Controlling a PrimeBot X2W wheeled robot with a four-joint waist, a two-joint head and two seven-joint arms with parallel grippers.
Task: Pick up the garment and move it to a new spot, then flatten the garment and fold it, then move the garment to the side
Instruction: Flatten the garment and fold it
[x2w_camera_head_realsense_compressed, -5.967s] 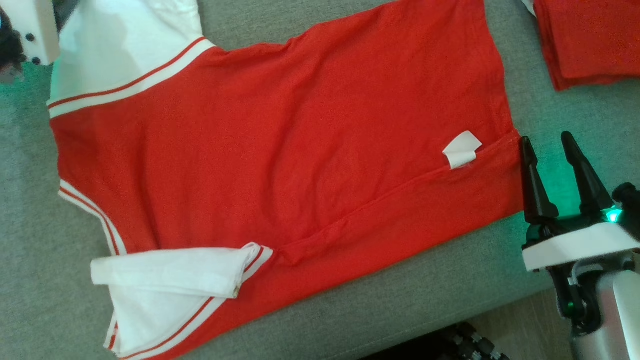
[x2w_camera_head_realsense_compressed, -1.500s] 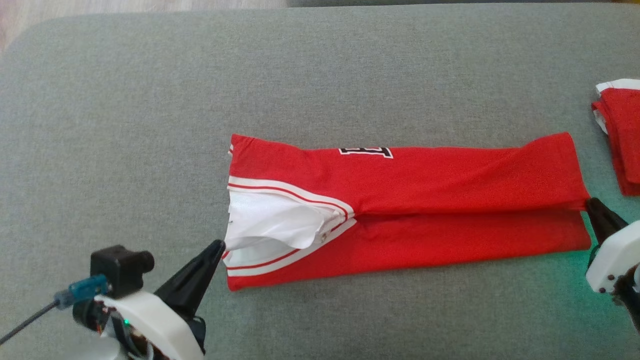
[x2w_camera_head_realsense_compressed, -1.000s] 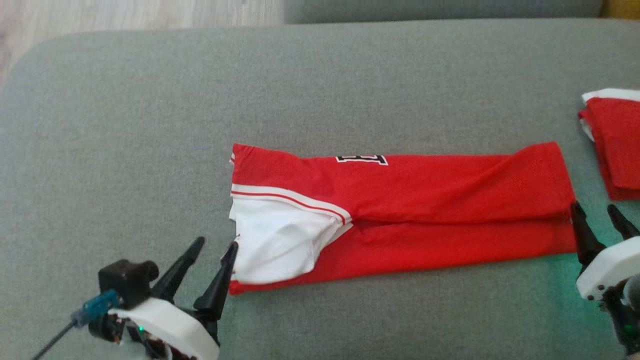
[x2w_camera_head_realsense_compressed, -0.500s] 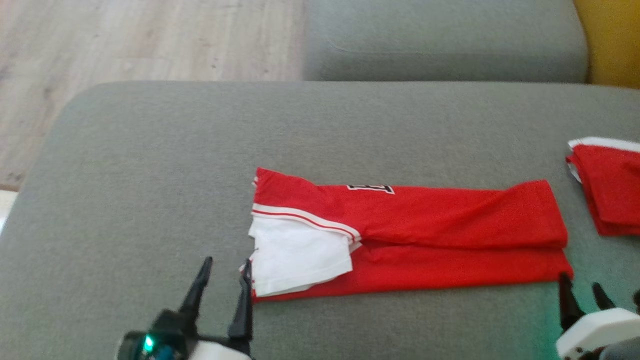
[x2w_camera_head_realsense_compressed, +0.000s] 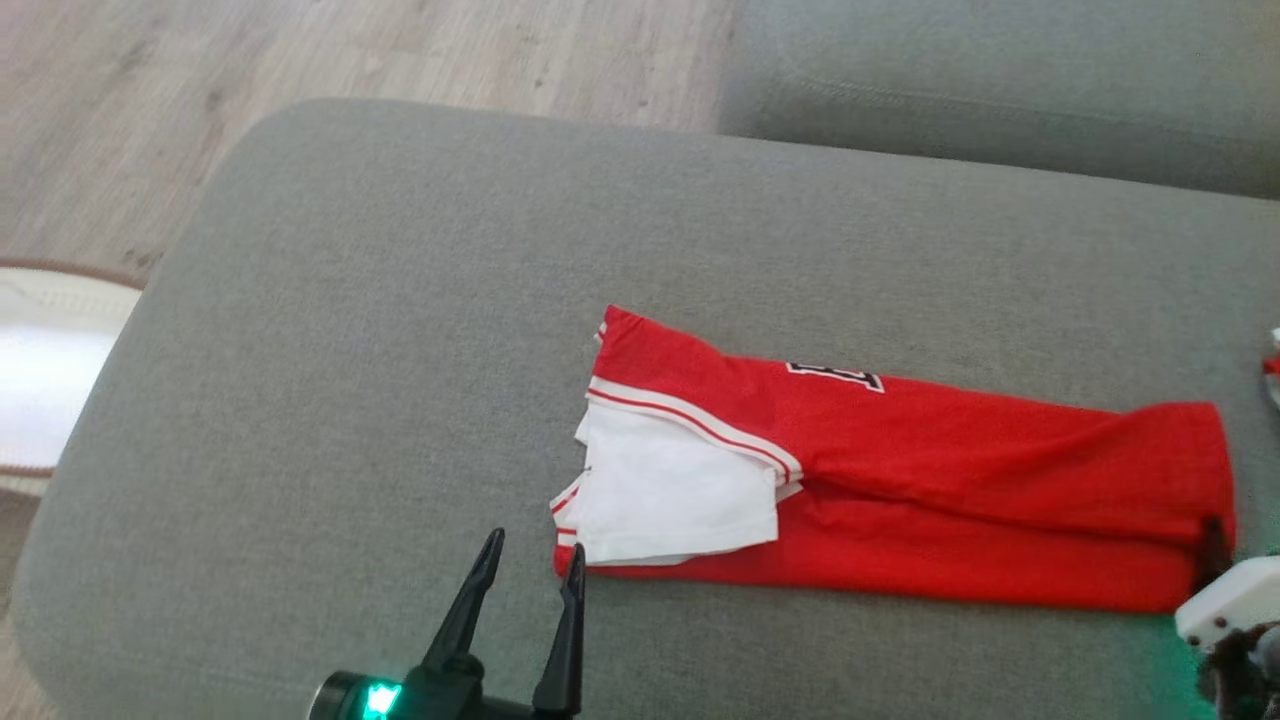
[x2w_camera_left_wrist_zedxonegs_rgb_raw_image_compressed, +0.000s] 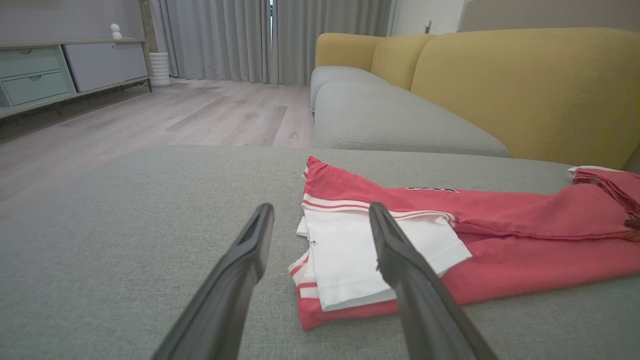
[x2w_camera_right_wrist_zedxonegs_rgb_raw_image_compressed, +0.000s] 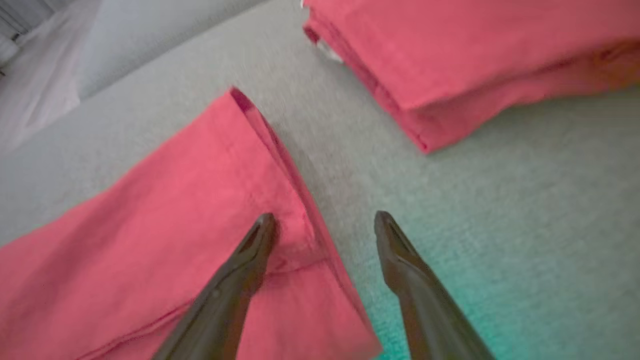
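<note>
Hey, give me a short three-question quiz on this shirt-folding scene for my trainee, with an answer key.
1. True or false: the left claw is shut on the garment.
2. The right claw stands open at the garment's hem; what lies on the grey cushion beyond it?
3. The white sleeve lies at the end nearer: A) the left claw, B) the right claw, C) neither.
Key: 1 false, it is open; 2 a folded red pile; 3 A.

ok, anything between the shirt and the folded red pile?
No, just bare grey cushion between the shirt and the pile, clearest in the right wrist view.
</note>
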